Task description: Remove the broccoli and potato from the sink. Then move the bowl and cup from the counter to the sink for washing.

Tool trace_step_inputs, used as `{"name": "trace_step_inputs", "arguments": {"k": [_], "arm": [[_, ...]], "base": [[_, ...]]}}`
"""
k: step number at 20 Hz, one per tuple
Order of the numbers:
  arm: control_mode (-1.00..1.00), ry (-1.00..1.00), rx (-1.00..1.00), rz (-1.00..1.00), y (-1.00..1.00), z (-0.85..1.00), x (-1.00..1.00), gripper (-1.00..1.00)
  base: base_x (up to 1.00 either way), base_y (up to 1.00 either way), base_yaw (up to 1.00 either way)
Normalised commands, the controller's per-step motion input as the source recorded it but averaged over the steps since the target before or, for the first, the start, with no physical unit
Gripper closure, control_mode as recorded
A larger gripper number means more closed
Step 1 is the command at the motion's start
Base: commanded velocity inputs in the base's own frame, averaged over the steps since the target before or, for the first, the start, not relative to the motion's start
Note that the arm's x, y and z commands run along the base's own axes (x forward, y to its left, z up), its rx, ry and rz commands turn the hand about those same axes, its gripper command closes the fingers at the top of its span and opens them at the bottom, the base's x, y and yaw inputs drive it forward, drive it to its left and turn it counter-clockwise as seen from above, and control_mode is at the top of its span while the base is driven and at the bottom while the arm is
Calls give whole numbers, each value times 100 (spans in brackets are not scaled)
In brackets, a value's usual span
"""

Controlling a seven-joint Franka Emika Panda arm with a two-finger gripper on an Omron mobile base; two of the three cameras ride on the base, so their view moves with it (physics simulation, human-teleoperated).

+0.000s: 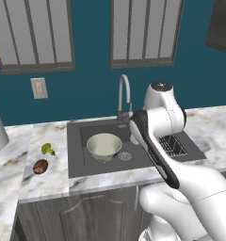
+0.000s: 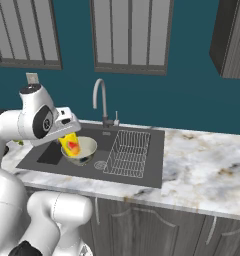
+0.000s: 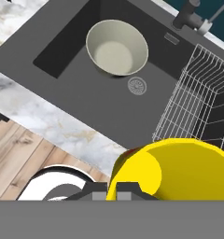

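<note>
The claw grips the yellow cup above the sink, ready to set it beside the bowl, while broccoli and potato rest on the counter's left edge.

Left base view. The wide cream-and-beige round bowl sits upright in the dark grey recessed sink, just left of the round drain and below the curved chrome faucet. On the white veined marble counter left of the basin lie two vegetables — the small yellow-green broccoli floret and, just nearer the camera, the dark reddish-brown oval potato. The white arm hides part of the wire rack.
</note>
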Motion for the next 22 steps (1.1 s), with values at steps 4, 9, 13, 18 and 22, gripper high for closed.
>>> {"name": "trace_step_inputs", "arguments": {"k": [4, 9, 13, 18, 22], "arm": [[-100, 0, 0, 0, 6, -13, 14, 100], [-100, 0, 0, 0, 4, -14, 15, 100], [-100, 0, 0, 0, 1, -13, 15, 100], [-100, 0, 0, 0, 1, -13, 16, 100], [-100, 0, 0, 0, 0, -14, 21, 100]], "base": [[0, 0, 0], [0, 0, 0], [0, 0, 0], [0, 0, 0], [0, 0, 0]]}}
